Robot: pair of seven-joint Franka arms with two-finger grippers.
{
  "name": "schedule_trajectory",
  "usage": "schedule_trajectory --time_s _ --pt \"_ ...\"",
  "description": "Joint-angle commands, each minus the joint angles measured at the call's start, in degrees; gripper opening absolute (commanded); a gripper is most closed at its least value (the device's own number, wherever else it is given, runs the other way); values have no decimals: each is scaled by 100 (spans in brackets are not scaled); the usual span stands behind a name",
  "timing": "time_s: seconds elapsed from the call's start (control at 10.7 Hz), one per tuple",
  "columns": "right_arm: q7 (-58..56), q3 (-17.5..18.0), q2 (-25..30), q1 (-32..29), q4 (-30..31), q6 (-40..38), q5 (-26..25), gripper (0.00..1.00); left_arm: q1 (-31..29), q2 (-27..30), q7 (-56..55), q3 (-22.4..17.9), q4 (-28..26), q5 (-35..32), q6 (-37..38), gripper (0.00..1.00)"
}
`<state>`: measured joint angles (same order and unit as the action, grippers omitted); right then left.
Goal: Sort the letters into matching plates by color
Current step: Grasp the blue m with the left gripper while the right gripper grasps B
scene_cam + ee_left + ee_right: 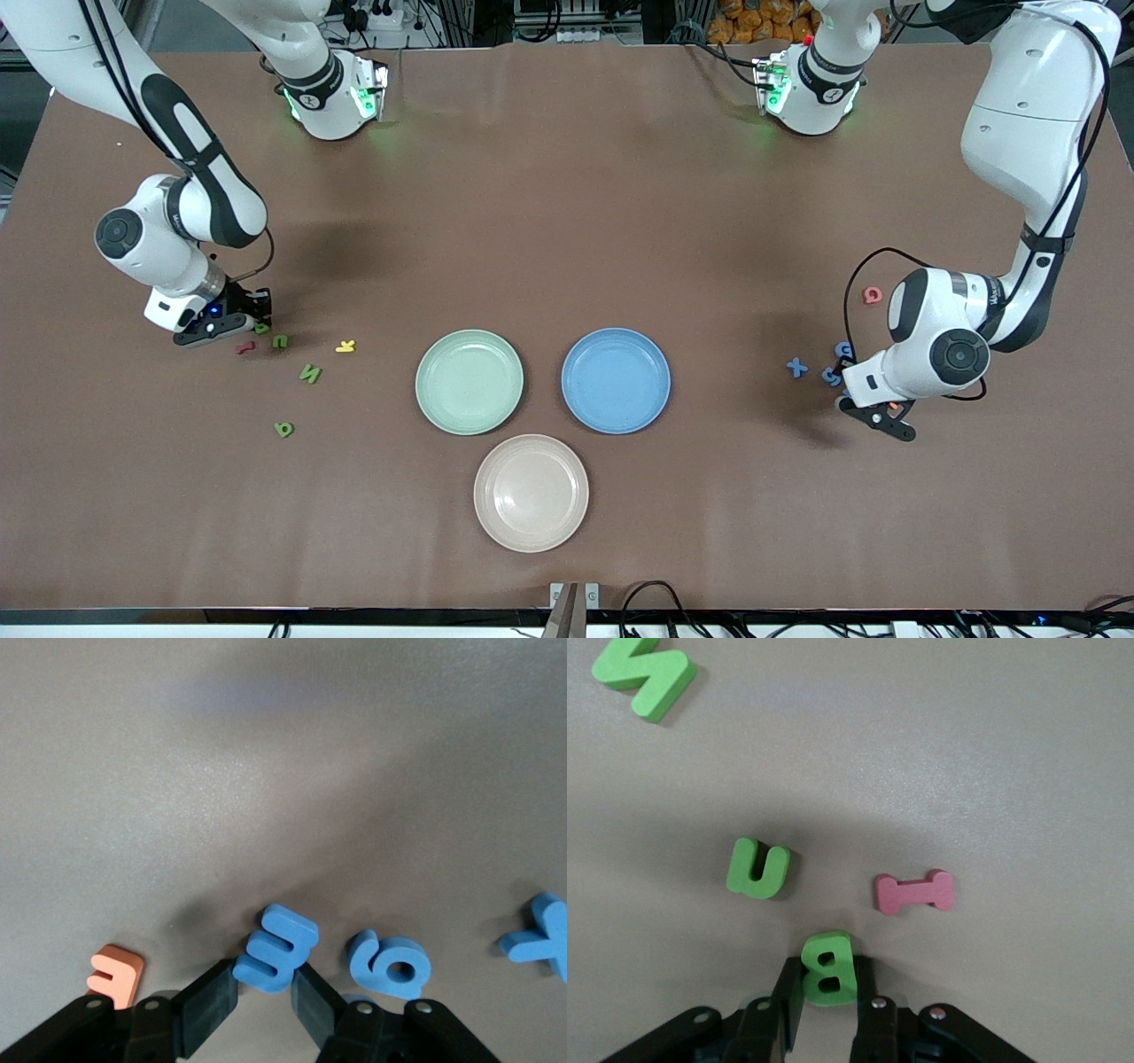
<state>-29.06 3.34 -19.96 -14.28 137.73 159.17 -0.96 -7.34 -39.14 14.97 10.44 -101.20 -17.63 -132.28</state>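
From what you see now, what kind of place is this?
Probably a robotics lab: two robot arms mounted at a brown table, cables and power strips along its edges, and foam letters laid out beside coloured plates for a sorting test.

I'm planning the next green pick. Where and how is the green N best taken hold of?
The green N lies flat, clear of its neighbours. Probably best to come straight down from above and pinch across its two outer straight sides; these flat, parallel edges suit the gripper fingers.
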Motion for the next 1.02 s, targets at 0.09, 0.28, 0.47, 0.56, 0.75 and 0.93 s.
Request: schedule_trajectory --time_s 0.09,0.28,0.47,0.56,0.75,0.93 --pt "-126 105 -26 -102 79 53 8 9 39 151 -187 28 214 -153 237 0" --pt "-100 123 -17 -75 62 18 8 6 39 161 -196 64 381 -109 474 0" --pt "162 263 96 -58 -17 -200 34 5 48 265 -301 125 434 -4 563 0" --pt "391 290 175 -23 -113 -472 34 5 109 284 -449 134 478 5 624 0" --pt "672 299 255 109 -228 -650 69 5 285 266 -774 151 688 40 870 0" --pt "1129 299 325 310 -447 -1052 78 5 504 266 -1143 152 802 337 941 0"
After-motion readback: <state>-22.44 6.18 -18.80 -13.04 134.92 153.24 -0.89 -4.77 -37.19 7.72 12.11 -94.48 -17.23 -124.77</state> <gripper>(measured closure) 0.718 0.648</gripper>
